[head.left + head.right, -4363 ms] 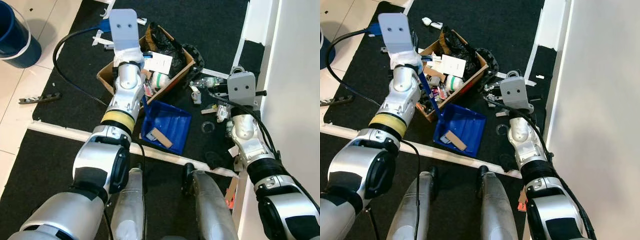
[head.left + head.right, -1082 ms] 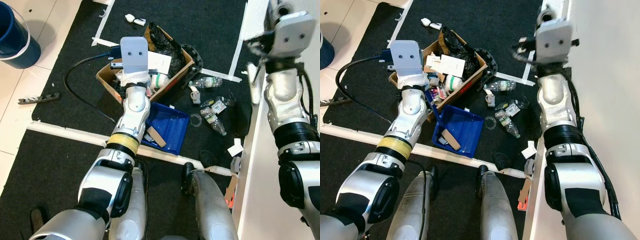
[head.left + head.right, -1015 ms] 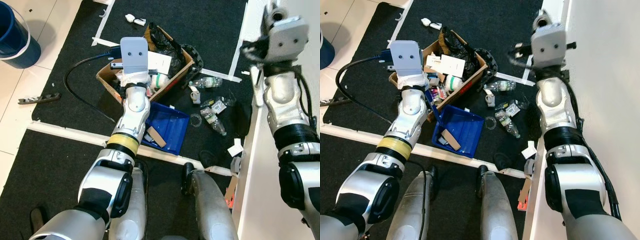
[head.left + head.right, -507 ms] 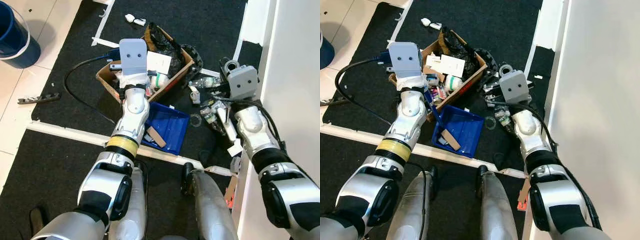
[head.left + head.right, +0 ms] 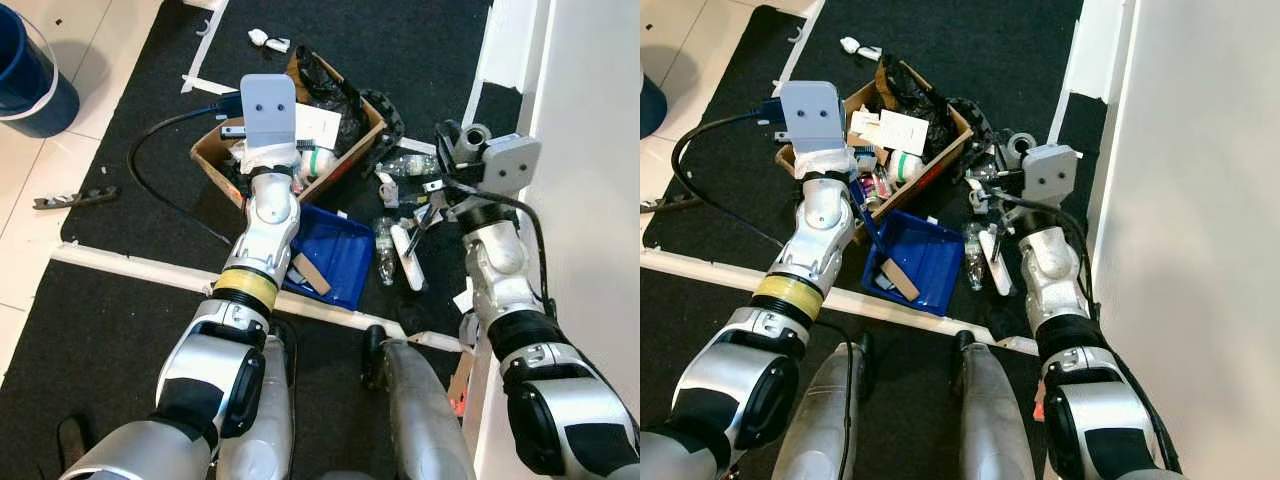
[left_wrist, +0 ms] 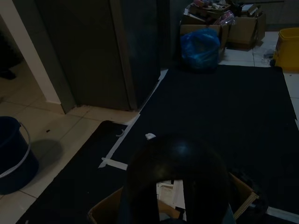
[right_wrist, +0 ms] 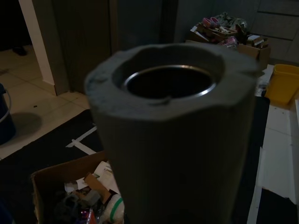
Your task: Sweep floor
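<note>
Right claw (image 5: 432, 205) clamped on brush (image 5: 408, 256); bottle (image 5: 386, 250) lies between brush and dustpan (image 5: 335, 260), which left claw (image 5: 853, 183) grips.

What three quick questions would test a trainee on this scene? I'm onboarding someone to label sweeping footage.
1. True or false: the blue dustpan lies inside the cardboard box.
2. What lies in the dustpan? A) a brown card scrap B) a spoon C) a cup
3. Fill in: the white brush head lies beside a clear plastic ____.
Key: 1 false; 2 A; 3 bottle.
</note>
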You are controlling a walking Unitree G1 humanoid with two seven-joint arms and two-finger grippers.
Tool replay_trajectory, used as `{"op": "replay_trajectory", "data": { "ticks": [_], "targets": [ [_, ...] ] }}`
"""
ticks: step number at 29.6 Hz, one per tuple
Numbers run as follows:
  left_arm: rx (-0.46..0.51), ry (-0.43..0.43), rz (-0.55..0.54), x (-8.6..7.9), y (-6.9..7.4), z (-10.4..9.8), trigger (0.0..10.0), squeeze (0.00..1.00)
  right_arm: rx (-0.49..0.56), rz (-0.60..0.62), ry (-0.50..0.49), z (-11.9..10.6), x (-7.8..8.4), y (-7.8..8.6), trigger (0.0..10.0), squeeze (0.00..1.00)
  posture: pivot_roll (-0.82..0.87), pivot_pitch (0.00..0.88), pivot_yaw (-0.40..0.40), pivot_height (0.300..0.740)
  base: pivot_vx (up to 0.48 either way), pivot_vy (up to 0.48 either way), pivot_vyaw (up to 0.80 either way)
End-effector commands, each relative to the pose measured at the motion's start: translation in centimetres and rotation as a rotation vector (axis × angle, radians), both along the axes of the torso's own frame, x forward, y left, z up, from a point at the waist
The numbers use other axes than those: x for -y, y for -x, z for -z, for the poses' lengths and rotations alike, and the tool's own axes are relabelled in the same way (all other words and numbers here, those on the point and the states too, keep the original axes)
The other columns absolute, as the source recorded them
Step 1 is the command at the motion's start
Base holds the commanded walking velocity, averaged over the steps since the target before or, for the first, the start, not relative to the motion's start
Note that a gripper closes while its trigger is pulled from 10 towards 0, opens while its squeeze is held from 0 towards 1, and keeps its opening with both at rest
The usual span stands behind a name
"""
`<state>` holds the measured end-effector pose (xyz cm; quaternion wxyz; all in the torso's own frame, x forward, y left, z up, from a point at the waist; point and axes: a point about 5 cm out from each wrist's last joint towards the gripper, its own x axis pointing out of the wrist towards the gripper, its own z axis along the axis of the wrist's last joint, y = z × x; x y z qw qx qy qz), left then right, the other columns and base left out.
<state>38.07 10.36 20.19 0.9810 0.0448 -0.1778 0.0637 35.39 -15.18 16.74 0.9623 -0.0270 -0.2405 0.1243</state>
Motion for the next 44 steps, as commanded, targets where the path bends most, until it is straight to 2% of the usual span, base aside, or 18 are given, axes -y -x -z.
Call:
{"op": "replay_trajectory", "data": {
  "ticks": [1,7,16,29,41,44],
  "targets": [
    [-0.093,-0.021,-0.014,-0.1,0.2,2.3,10.0,0.0,-0.041,0.012,-0.051,1.0,0.5,0.3,10.0,0.0,0.03,0.397,-0.076,0.74,0.0,0.0,0.0],
    [-0.095,-0.015,-0.015,0.0,0.3,2.5,10.0,0.0,-0.052,0.017,-0.123,0.5,1.3,0.3,10.0,0.0,0.02,0.386,-0.083,0.74,0.0,0.0,0.0],
    [-0.096,-0.013,-0.006,0.3,0.4,2.7,10.0,0.0,-0.091,-0.044,-0.226,0.5,1.4,0.5,10.0,0.0,0.02,0.385,-0.087,0.74,0.0,0.0,0.0],
    [-0.1,-0.009,-0.008,0.2,0.3,2.8,10.0,0.0,-0.105,-0.099,-0.263,0.2,1.6,1.2,10.0,0.0,0.0,0.383,-0.087,0.74,0.0,0.0,0.0],
    [-0.098,-0.007,0.011,0.8,0.3,2.9,10.0,0.0,-0.118,-0.094,-0.207,0.1,2.5,1.3,10.0,0.0,0.0,0.374,-0.088,0.74,0.0,0.0,0.0],
    [-0.101,0.005,0.015,0.9,0.4,3.0,10.0,0.0,-0.137,-0.066,-0.115,0.5,3.2,1.3,10.0,0.0,-0.01,0.371,-0.091,0.74,0.0,0.0,0.0]
  ]
}}
